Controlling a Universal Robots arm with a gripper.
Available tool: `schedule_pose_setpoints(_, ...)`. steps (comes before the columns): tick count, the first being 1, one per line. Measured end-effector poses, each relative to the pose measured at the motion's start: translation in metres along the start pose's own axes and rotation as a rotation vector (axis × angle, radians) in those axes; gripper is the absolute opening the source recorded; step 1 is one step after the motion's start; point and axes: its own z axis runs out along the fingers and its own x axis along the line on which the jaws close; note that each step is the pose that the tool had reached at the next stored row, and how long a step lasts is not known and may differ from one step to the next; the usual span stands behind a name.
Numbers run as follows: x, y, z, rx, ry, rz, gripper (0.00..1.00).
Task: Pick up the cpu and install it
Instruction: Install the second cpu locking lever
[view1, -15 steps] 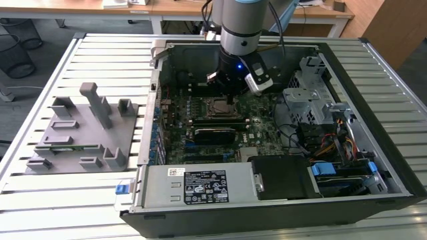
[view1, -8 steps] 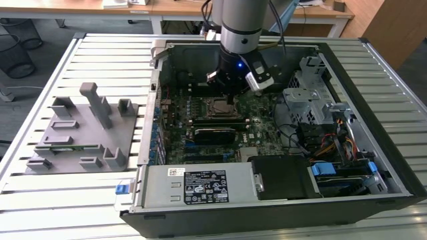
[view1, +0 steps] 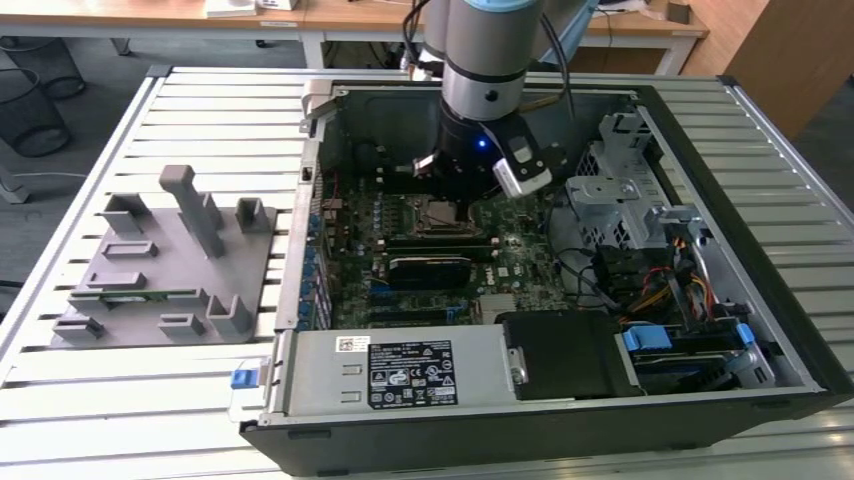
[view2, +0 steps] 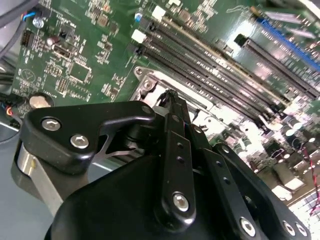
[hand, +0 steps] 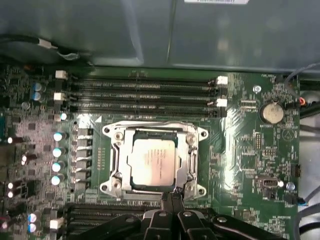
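Observation:
The cpu (hand: 152, 162), a pale silvery square chip, lies flat inside the metal socket frame (hand: 116, 150) on the green motherboard (hand: 250, 150). My gripper (hand: 172, 196) hangs just above the frame's edge, beside the cpu and not touching it. Its two black fingers are pressed together with nothing visible between them. In the second wrist view the same fingertips (view2: 170, 97) meet over the socket's corner. In the exterior view the arm (view1: 487, 80) reaches down into the open computer case, and the gripper (view1: 451, 190) is right above the socket (view1: 438, 213).
Long memory slots (hand: 145, 92) run beside the socket, and a coin battery (hand: 272, 112) sits near them. The case holds a drive cage (view1: 614, 200), cables and a power supply (view1: 387, 370). A grey fixture tray (view1: 147, 270) stands on the slatted table at the exterior view's left.

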Motion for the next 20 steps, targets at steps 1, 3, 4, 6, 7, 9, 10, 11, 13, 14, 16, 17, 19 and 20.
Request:
schedule_pose_setpoints(1, 0.0001, -0.0009, 0.0000, 0.0000, 0.0000, 0.000, 0.11)
schedule_pose_setpoints(3, 0.0003, -0.0025, -0.0001, 0.0000, 0.0000, 0.000, 0.11)
schedule_pose_setpoints(4, 0.0006, -0.0030, -0.0001, -0.0001, 0.0000, 0.000, 0.11)
schedule_pose_setpoints(6, 0.0008, -0.0038, -0.0002, -0.0004, 0.0000, 0.000, 0.11)
schedule_pose_setpoints(7, 0.0008, -0.0042, -0.0002, -0.0006, 0.0000, 0.000, 0.11)
schedule_pose_setpoints(9, 0.0008, -0.0044, -0.0002, -0.0006, 0.0000, 0.000, 0.11)
schedule_pose_setpoints(10, 0.0008, -0.0045, -0.0002, -0.0005, 0.0000, 0.000, 0.11)
schedule_pose_setpoints(11, 0.0008, -0.0046, -0.0002, -0.0006, 0.0000, 0.000, 0.11)
schedule_pose_setpoints(13, 0.0008, -0.0050, -0.0002, -0.0006, 0.0000, 0.000, 0.11)
schedule_pose_setpoints(14, 0.0008, -0.0054, -0.0002, -0.0006, 0.0000, 0.000, 0.11)
schedule_pose_setpoints(16, 0.0016, -0.0070, -0.0003, -0.0005, 0.0000, 0.000, 0.11)
schedule_pose_setpoints(17, 0.0021, -0.0079, -0.0003, -0.0006, 0.0000, 0.000, 0.11)
schedule_pose_setpoints(19, 0.0044, -0.0087, -0.0004, -0.0008, 0.0000, 0.000, 0.11)
schedule_pose_setpoints(20, 0.0063, -0.0088, -0.0004, -0.0015, 0.0000, 0.000, 0.11)
